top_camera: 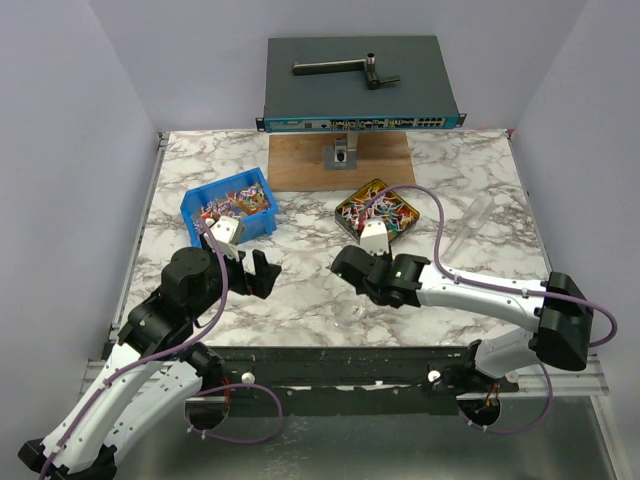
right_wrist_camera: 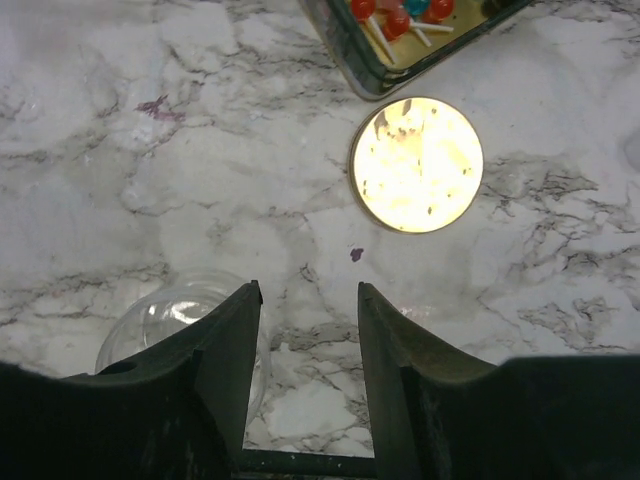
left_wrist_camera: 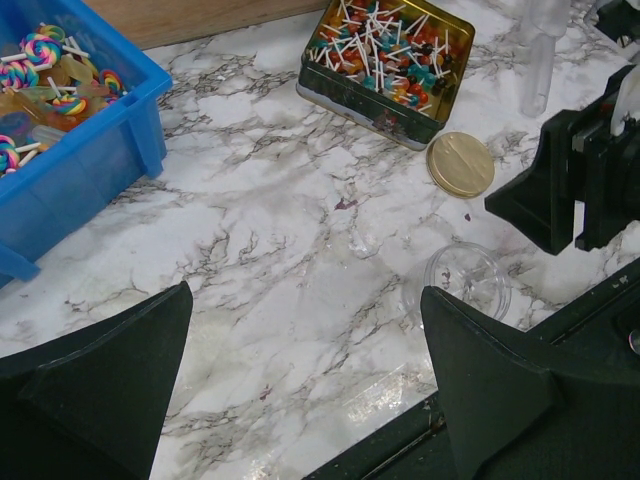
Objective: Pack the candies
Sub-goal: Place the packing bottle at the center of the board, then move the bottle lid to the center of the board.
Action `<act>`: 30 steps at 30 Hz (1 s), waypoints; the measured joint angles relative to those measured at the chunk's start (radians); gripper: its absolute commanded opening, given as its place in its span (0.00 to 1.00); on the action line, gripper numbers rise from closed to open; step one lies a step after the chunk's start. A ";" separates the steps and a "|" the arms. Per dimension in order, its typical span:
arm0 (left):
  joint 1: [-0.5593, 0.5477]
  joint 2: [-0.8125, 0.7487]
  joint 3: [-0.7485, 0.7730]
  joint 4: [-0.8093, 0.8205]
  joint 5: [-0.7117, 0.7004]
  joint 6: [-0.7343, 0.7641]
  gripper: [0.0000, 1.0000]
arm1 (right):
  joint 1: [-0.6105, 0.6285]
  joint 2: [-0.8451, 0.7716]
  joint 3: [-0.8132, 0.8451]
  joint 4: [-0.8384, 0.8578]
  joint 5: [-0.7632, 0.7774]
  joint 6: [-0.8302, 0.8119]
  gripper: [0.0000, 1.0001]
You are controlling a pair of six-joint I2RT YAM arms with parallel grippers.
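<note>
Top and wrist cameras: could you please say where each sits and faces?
Top external: above, behind; looks down at marble table; both arms show.
Left wrist: on left arm, facing gold tin; open left gripper shows.
Right wrist: on right arm, looking down at gold lid; open right gripper shows.
Shared: wrist views both show lid, clear dish.
</note>
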 measured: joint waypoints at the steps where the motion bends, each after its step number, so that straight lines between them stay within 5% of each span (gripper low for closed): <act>1: 0.000 0.000 0.000 0.000 0.000 0.000 0.99 | -0.019 0.000 0.000 0.002 0.000 -0.008 0.50; 19: 0.000 0.000 0.000 0.000 0.000 0.000 0.99 | -0.348 0.078 -0.077 0.265 -0.178 -0.159 0.79; 30: 0.000 0.000 0.000 0.000 0.000 0.001 0.99 | -0.441 0.182 -0.101 0.389 -0.278 -0.219 0.80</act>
